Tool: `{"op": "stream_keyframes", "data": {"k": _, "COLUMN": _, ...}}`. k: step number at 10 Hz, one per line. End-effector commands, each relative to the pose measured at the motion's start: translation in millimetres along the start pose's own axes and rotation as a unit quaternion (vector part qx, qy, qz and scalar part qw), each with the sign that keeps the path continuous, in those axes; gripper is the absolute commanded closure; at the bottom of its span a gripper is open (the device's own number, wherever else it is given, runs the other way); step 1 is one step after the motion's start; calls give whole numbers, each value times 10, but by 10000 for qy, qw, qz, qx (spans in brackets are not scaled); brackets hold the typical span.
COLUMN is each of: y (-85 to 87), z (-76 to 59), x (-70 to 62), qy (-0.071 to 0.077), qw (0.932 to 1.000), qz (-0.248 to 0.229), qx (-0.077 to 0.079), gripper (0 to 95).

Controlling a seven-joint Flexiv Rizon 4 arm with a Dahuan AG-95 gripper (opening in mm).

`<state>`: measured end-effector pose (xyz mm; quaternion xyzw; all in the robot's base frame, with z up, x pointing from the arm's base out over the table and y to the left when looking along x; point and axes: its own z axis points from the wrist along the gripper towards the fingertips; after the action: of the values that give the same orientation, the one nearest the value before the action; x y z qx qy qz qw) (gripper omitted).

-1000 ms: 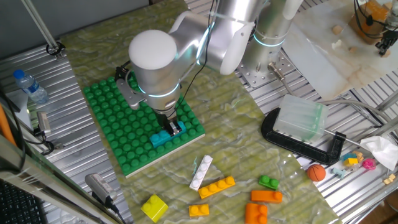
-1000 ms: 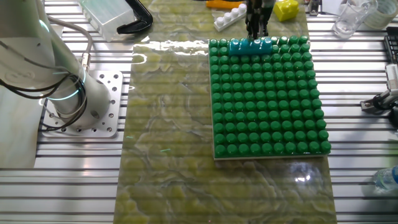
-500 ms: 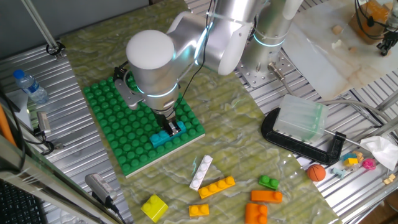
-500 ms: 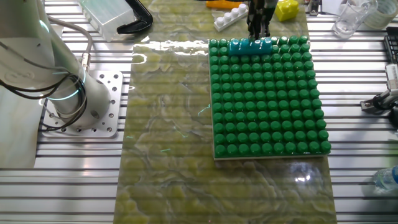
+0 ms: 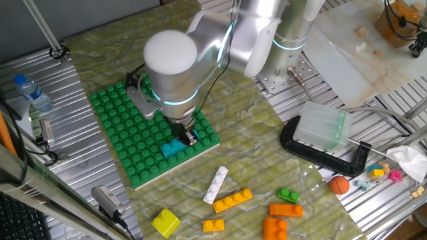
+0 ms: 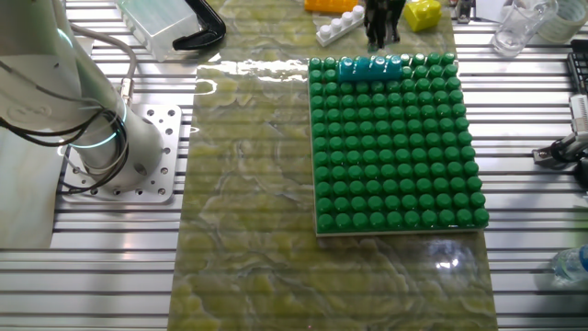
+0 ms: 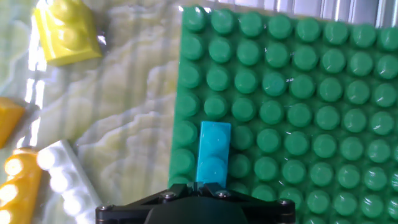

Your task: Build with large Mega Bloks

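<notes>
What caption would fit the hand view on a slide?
Teal brick pressed onto the green studded baseplate near its edge, with yellow and white bricks waiting on the mat beside it.

Open green studs beyond teal brick (image 7: 213, 152); white brick (image 7: 67, 179), yellow brick (image 7: 65, 31) alongside baseplate (image 7: 298, 93)

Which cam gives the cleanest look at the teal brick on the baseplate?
The other fixed view: the teal brick lies unobstructed along the edge row of the green baseplate, full length visible. The hand view shows it close but the claw housing cuts off its near end. One fixed view has the arm covering part of it.
</notes>
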<state>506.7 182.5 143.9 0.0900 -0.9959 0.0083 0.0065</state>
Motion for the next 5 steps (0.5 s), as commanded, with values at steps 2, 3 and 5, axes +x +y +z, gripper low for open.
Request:
{"op": "stream_keyframes", "data": {"k": 2, "y": 121, "z": -44, "x": -10, "qy": -64, "qw": 9997, "qz": -226, "qx": -34, "gripper": 950}}
{"op": "stream_keyframes", "data": {"k": 3, "y": 172, "z": -31, "x": -26, "qy": -63, "qw": 9997, "qz": -218, "qx": -21, "gripper": 950}}
{"op": "stream_keyframes", "data": {"k": 5, "y": 466, "z": 65, "x": -142, "qy": -49, "qw": 10000, "qz": -21, "qx": 32, "gripper": 950}}
